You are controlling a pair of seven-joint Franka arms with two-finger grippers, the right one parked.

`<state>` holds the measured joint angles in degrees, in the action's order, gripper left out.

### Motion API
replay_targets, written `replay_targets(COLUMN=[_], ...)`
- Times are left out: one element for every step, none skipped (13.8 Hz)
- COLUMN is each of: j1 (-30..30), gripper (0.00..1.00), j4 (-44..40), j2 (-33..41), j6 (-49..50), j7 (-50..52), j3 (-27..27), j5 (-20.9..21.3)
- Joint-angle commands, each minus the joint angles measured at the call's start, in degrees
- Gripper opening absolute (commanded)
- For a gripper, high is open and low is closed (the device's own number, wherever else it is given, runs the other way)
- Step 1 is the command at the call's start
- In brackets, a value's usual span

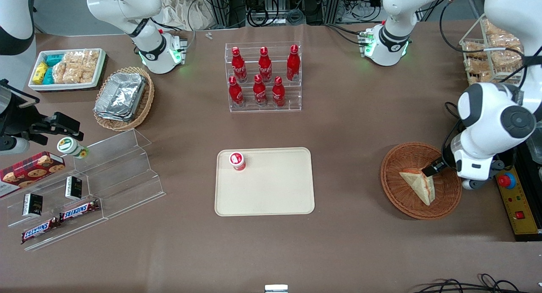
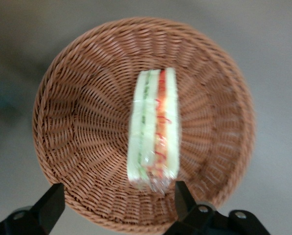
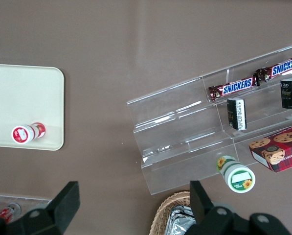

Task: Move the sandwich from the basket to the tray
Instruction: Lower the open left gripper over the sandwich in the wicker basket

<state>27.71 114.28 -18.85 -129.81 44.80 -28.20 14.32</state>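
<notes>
We see the gripper (image 2: 119, 208) hovering above the basket (image 1: 398, 200), fingers spread wide and holding nothing. The sandwich (image 2: 153, 129) lies inside the basket, well apart from the tray (image 1: 271, 195). We judge its clear wrap may slip between the pads (the film looks smooth), or the fingers may catch the wicker rim.

Six red bottles (image 1: 263, 76) are standing in a clear rack (image 1: 264, 105), with foil containers (image 1: 120, 96) lying toward the parked arm's end
</notes>
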Motion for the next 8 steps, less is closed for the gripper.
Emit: replay_targets(j1=[0.59, 0.59, 0.59, 0.68, 0.68, 0.68, 0.68, 0.68], gripper=[1.0, 1.0, 1.0, 1.0, 1.0, 1.0, 1.0, 1.0], j4=[0.51, 0.51, 0.6, 0.51, 0.34, 0.07, -0.19, -0.63], j2=[-3.55, -4.25, -4.52, -5.05, -5.66, -5.75, -5.67, -5.67], j6=[-2.11, -2.72, -3.16, -3.34, -3.43, -3.43, -3.0, -2.73], j7=[8.8, 10.47, 10.92, 11.01, 11.1, 11.19, 11.62, 12.32], j3=[-0.71, -0.71, -0.71, -0.71, -0.71, -0.8, -0.8, -0.8], j5=[7.54, 8.52, 8.71, 8.62, 8.62, 8.62, 8.53, 8.53])
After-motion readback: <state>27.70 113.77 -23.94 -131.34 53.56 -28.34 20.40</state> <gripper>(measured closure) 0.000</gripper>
